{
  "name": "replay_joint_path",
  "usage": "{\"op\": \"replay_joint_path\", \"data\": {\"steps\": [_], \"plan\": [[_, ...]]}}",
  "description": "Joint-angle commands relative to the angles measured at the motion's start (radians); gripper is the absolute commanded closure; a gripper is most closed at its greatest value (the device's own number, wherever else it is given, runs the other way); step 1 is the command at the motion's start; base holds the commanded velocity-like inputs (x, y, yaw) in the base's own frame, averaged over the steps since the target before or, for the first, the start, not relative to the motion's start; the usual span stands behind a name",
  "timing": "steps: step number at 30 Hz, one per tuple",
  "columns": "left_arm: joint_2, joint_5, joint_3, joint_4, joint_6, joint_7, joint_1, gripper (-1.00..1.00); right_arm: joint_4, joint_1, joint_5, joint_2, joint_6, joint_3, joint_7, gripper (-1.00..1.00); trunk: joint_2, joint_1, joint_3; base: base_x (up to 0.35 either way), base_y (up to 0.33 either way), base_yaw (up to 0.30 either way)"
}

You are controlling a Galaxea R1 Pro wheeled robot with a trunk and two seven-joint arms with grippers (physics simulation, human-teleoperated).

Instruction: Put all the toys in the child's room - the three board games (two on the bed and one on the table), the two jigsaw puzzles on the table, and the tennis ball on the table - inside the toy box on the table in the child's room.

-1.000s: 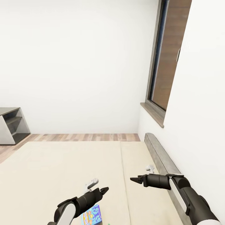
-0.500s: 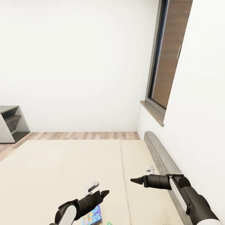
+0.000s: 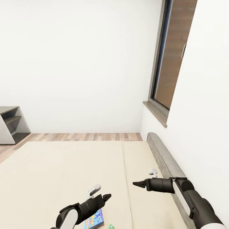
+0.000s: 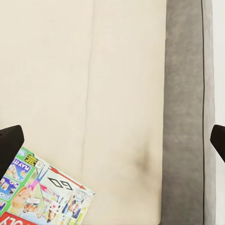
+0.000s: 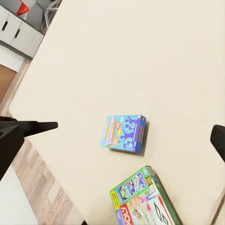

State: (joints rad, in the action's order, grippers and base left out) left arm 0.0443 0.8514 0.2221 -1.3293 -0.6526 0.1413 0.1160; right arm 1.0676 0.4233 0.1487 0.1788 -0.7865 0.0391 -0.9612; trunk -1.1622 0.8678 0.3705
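Board games [image 5: 124, 134] on bed [image 5: 117, 70], claws open

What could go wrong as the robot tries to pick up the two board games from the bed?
1. The blue board game and the white-green board game lie flat on the soft mattress, so fingers may struggle to get under an edge.
2. In the head view both sit at the bottom edge, the blue one partly under the left gripper, so aiming may be poor.
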Motion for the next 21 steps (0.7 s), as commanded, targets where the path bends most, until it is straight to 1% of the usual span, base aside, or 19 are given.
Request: {"op": "replay_joint_path", "data": {"steps": [1,21], "plan": [[0.000,0.010,0.000,-0.001,-0.003,0.010,0.001,-1.00,0.002,0.001,0.008,0.001,-0.007,0.002,0.003,-1.00,-0.001,0.000,0.001,0.000,0.000,-0.001],[-0.001,0.009,-0.001,0.004,-0.004,0.009,0.001,-1.00,0.008,0.000,0.008,-0.001,-0.011,0.004,0.005,-1.00,-0.001,0.000,0.004,0.000,0.000,0.000]]}}
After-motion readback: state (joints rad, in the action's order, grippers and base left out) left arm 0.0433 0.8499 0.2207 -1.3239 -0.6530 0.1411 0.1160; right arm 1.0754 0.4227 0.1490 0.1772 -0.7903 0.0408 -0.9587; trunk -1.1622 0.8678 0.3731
